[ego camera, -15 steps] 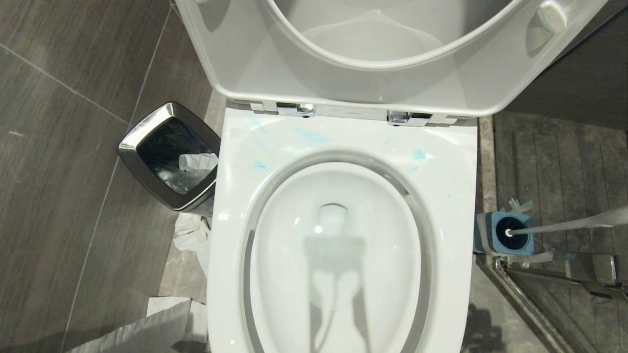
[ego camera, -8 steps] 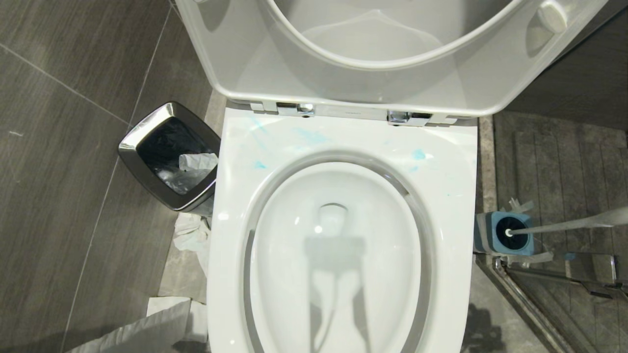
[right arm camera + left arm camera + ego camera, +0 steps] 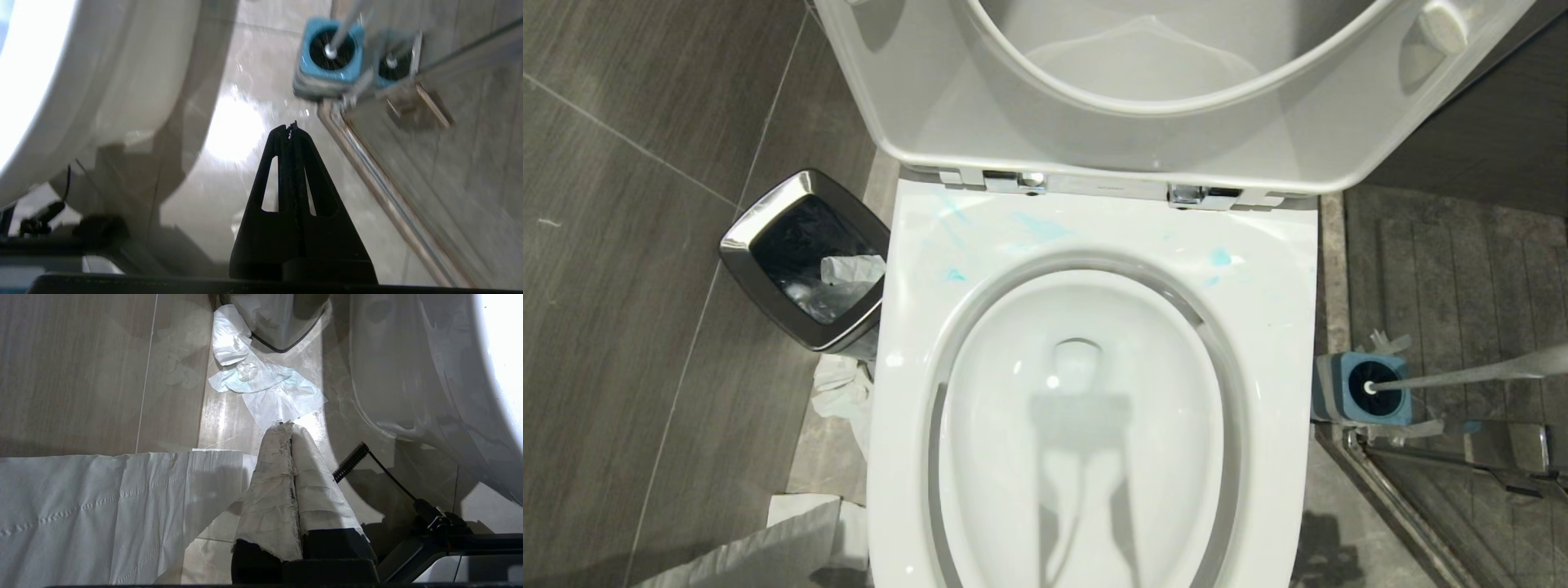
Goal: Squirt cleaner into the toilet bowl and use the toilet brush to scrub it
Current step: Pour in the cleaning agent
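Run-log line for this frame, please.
white-handled toilet brush: in blue holder | white ceramic toilet bowl: blue smears | left gripper, right gripper: shut, empty

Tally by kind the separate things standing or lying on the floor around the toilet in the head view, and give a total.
Steel-rimmed square bin: 1
Blue-and-grey square brush holder, with the white-handled toilet brush in it: 1
Crumpled white tissue: 1
Flat white paper sheet: 1
Total: 4
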